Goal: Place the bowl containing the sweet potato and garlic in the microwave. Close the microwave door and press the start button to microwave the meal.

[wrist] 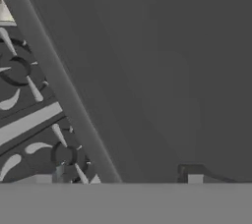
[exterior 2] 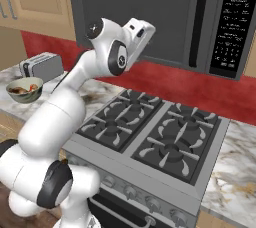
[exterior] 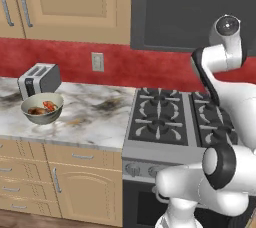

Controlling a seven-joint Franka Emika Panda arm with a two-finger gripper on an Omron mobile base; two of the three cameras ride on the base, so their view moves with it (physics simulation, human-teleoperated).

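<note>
- The microwave [exterior 2: 165, 17] is mounted above the stove [exterior 2: 150, 132], its microwave door [exterior 2: 135, 14] shut.
- The gripper [wrist: 119, 179] is held near the door; its fingertips [wrist: 195, 178] appear spread apart, nothing between them.

Marble counter [exterior: 95, 114] left of the stove

1 toaster [exterior: 39, 79] near the wall; 1 grey-green bowl [exterior: 42, 108] of food just in front of it

Dark grey microwave [exterior 2: 150, 17] at twelve o'clock; red backsplash [exterior: 65, 62]; marbled white-grey counter [exterior: 85, 117]; silver toaster [exterior: 39, 79] at nine o'clock.
</note>
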